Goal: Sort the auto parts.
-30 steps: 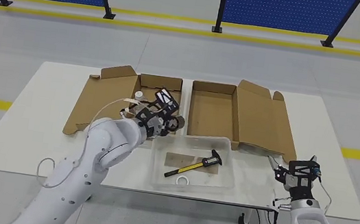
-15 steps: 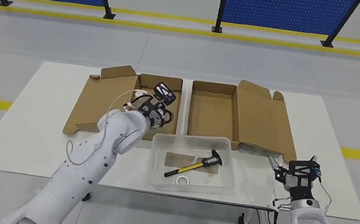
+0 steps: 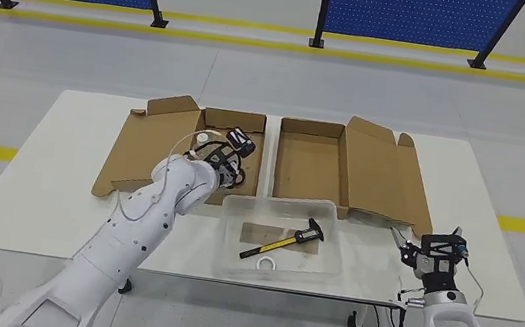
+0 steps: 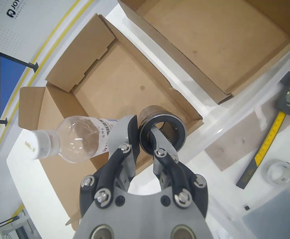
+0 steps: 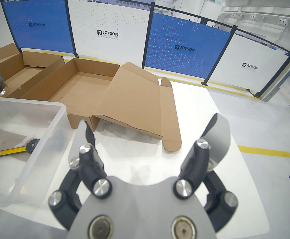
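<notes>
**Left wrist view**
- Left tool (image 4: 143, 130): closed on the metal bearing (image 4: 165, 132), with one finger inside the bore and the other pressed on the outer wall.
- Bearing: held in the air over the corner of the left cardboard box (image 4: 117, 74) nearest the clear bin (image 4: 249, 106).
- Plastic bottle (image 4: 79, 140): capped and standing upright in that same box, farther from the bin than the bearing.
- Right cardboard box (image 4: 215, 45): open, just beside the bin.
- Bin contents:
  - a yellow-and-black caliper (image 4: 265, 154)
  - a pale ring (image 4: 276, 173) close by the caliper
  - a brown card sheet (image 4: 235, 144) lying flat on the bottom

**Right wrist view**
- Right tool (image 5: 150, 123): fingers spread wide with nothing between them, above the white surface (image 5: 204, 108) off to one side of the bin.
- Right cardboard box: just behind the bin, with its lid flap folded out flat on the side away from the bin.
- Caliper: one end is visible through the bin wall.

**Top view**
- Both boxes sit behind the bin, the left one off its rear left corner and the right one behind its right half.
- Left tool: over the left box, just behind the bin's rear left corner.
- Right tool: well to the right of the bin, near the front edge of the surface.
</notes>
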You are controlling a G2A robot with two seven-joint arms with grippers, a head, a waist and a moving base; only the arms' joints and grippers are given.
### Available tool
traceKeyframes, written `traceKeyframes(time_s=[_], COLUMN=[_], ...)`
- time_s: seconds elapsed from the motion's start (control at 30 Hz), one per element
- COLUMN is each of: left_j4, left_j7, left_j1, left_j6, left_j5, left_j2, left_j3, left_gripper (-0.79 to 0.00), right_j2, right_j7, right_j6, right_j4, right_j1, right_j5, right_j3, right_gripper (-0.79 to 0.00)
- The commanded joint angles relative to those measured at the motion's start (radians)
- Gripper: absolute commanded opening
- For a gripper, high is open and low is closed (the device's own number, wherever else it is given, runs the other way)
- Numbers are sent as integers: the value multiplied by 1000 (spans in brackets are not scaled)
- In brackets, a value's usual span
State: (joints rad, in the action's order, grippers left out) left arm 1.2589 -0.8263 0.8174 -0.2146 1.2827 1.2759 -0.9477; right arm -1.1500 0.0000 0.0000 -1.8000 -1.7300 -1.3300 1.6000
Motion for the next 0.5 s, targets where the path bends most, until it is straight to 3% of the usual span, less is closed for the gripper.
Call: traceKeyframes(time_s=[0.0, 0.47], left_j4=[-23, -140], left_j7=[-1, 0], left_j1=[-8, -44], left_j6=[5, 1], left_j5=[-2, -21], left_j2=[4, 18], left_j3=[4, 4], left_gripper=[-785, -785], right_j2=[0, 0], right_j7=[0, 0], right_j6=[0, 0], right_j4=[0, 0], right_j1=[0, 0], right_j5=[0, 0], right_j3=[0, 0], right_gripper=[0, 0])
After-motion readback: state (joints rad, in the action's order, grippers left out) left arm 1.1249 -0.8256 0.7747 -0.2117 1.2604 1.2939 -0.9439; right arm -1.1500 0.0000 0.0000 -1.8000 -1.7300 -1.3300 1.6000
